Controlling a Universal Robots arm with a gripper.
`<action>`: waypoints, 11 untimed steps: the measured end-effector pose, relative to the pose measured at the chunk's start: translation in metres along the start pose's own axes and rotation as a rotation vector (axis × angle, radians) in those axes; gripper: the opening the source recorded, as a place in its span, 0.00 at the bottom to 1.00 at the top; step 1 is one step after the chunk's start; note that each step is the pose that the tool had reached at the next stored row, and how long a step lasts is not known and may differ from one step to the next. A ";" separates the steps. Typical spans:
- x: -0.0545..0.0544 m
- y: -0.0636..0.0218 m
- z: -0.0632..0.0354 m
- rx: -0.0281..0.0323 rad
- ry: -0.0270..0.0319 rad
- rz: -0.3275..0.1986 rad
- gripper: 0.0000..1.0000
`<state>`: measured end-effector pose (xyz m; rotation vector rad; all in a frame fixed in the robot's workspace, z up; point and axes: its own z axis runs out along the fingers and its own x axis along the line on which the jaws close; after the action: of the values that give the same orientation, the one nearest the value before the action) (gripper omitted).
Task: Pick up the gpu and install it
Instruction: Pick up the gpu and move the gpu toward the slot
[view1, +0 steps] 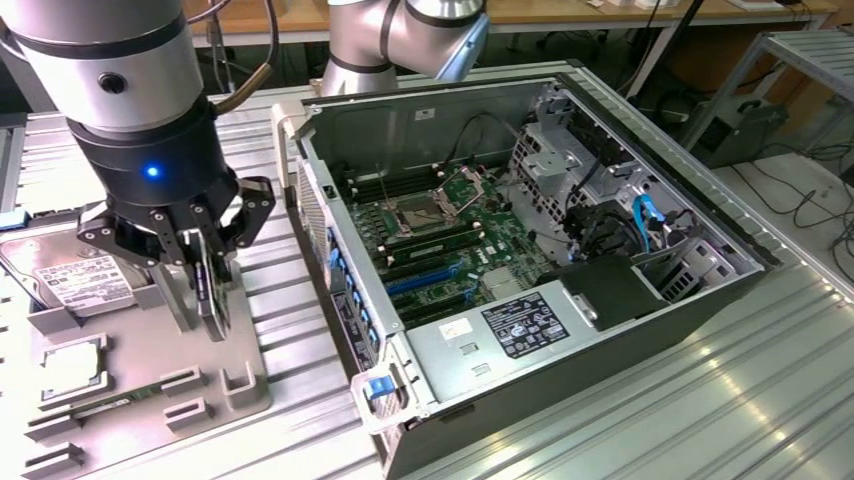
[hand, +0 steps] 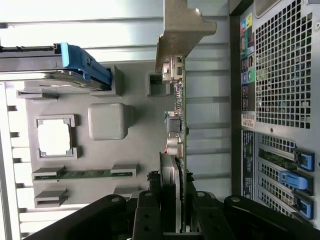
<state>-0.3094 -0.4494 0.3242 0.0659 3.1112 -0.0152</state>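
The gpu is a thin dark card standing on edge over the grey parts tray at the exterior view's left. My gripper comes down from above and is shut on the card's upper edge. In the wrist view the gpu shows edge-on, with its silver end bracket at the far end and the grey fan housing close to my gripper. Whether the card's lower edge touches the tray, I cannot tell.
The open computer case lies on its side at the exterior view's right, motherboard and blue slots exposed. Its perforated rear panel is beside the card. The tray also holds a hard drive, a CPU chip and a memory stick.
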 end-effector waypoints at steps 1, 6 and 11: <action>0.000 0.0000 -0.0008 0.0004 -0.0001 0.000 0.28; 0.000 0.0000 -0.0053 0.0056 -0.0004 0.000 0.28; 0.000 0.0000 -0.0089 0.0143 -0.0008 0.000 0.28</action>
<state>-0.3093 -0.4494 0.3331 0.0656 3.1105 -0.0376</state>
